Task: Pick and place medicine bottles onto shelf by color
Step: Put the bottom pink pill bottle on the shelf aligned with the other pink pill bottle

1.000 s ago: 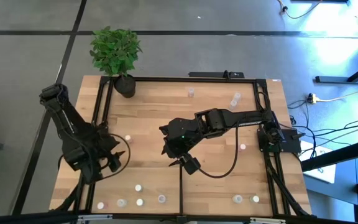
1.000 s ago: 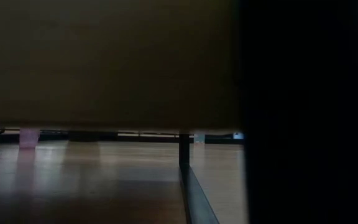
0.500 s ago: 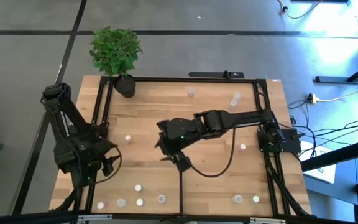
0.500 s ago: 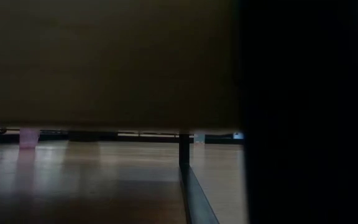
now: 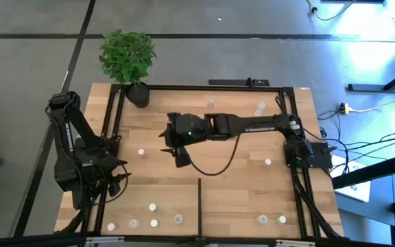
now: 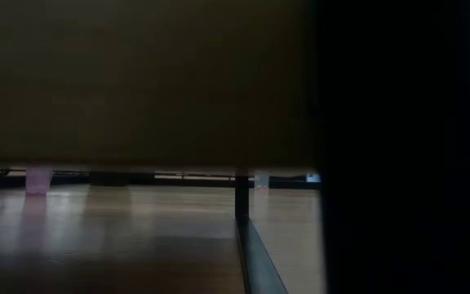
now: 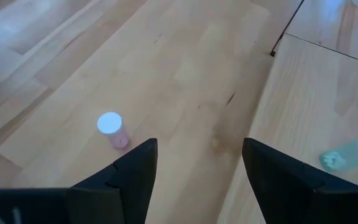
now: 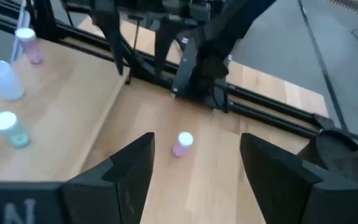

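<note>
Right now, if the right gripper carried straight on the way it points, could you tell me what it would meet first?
Most likely the pink medicine bottle standing alone ahead of the open right gripper; the left arm stands beyond it, though depth is hard to judge.

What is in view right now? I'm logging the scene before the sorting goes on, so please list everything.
medicine bottles: about eleven, pink, green or clear with white tops, most on the shelf at the bottom of the high view, the others on the table
shelf: one, light wood with black rails, on the table
divider bar: one, black, on the shelf among the bottom row of bottles
plant pot: one, black, holding a green plant, at the table's top-left corner in the high view
table: one, wooden, under the shelf
left gripper: dark, open, empty, at the table's left side
right gripper: dark, open, empty, over the table's middle
</note>
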You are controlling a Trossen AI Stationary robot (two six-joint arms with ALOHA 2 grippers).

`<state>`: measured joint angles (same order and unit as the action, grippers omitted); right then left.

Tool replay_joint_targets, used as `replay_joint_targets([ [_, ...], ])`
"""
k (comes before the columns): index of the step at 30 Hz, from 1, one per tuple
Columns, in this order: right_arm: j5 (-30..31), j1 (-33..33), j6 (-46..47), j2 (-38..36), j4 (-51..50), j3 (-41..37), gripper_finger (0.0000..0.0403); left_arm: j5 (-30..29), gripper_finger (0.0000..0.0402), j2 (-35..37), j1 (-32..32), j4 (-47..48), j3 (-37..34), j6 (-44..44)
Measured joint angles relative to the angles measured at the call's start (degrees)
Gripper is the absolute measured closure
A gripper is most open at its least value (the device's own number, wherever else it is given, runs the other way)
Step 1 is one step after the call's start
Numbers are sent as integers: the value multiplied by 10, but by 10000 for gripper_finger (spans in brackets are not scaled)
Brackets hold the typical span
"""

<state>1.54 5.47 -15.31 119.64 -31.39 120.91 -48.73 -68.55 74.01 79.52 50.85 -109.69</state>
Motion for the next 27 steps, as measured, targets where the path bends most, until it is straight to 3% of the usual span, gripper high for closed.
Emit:
replay_joint_targets([
  [9, -89, -41, -2, 45, 145, -32, 163, -3, 173, 0, 0, 27, 0, -38],
  [13, -99, -59, -2, 77, 192, -32, 163, -3, 175, 0, 0, 29, 0, -42],
  [22, -167, -84, -13, 129, 208, -32, 163, -2, 174, 0, 0, 47, 0, -39],
  [27, -165, -90, -37, 141, 204, -32, 163, 66, 174, 51, -16, 55, 0, -23],
])
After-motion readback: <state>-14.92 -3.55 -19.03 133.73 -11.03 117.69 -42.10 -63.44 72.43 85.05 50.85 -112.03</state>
